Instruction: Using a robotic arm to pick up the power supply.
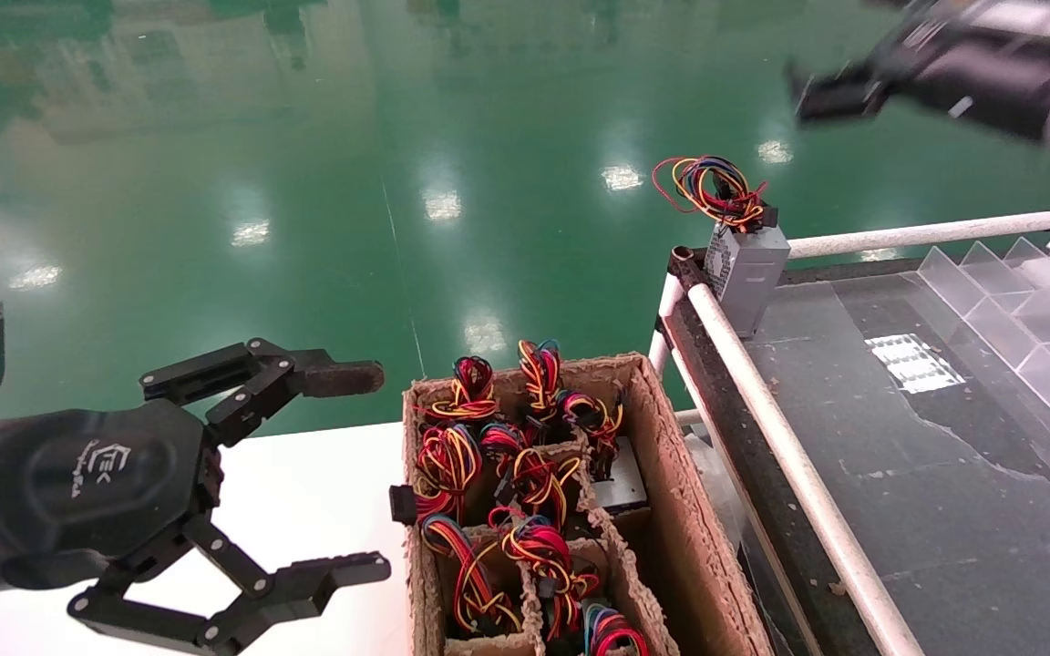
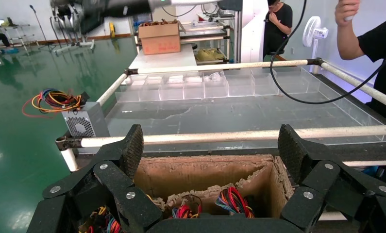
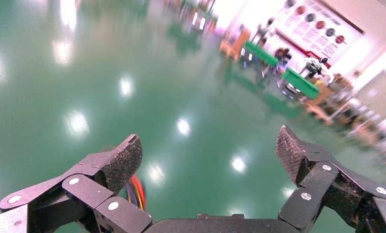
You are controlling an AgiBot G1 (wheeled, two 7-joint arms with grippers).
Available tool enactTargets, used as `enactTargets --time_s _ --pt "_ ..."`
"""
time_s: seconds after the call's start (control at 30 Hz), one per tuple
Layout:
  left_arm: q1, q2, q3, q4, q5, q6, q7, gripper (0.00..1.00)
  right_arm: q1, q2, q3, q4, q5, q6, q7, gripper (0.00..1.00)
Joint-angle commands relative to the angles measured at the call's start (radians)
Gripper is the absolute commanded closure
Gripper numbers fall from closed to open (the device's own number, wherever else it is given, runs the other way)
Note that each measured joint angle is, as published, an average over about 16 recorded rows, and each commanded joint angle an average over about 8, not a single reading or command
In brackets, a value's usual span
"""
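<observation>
Cardboard box (image 1: 671, 510) sitting between white table (image 1: 306, 492) and a railed black table (image 1: 899, 474); its divider cells are holding supplies with red, yellow and blue wire loops (image 1: 525, 474). One power supply (image 1: 744, 264) is standing apart, on the black table's far left corner against the white rail (image 1: 762, 401), upright on end, long axis vertical, wire bundle (image 1: 707, 189) on top, grille facing left. Left gripper (image 1: 356, 469) is hovering beside the box, fingers (image 1: 334, 378) wide apart. Right gripper (image 1: 817, 91) is hanging high above the supply, fingers apart, nothing between them.
</observation>
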Motion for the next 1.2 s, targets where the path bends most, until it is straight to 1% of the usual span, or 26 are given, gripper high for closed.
enactTargets --time_s 0.03,0.17,1.2 --pt "0.0 0.0 0.0 0.0 0.0 0.0 0.0 0.0 0.014 0.02 0.027 -0.016 0.037 -0.048 0.041 0.0" --pt "0.0 0.0 0.0 0.0 0.0 0.0 0.0 0.0 -0.021 0.054 0.045 0.034 0.079 -0.087 0.097 0.0" --pt "0.0 0.0 0.0 0.0 0.0 0.0 0.0 0.0 -0.479 0.276 0.064 0.72 0.337 -0.331 0.446 0.0"
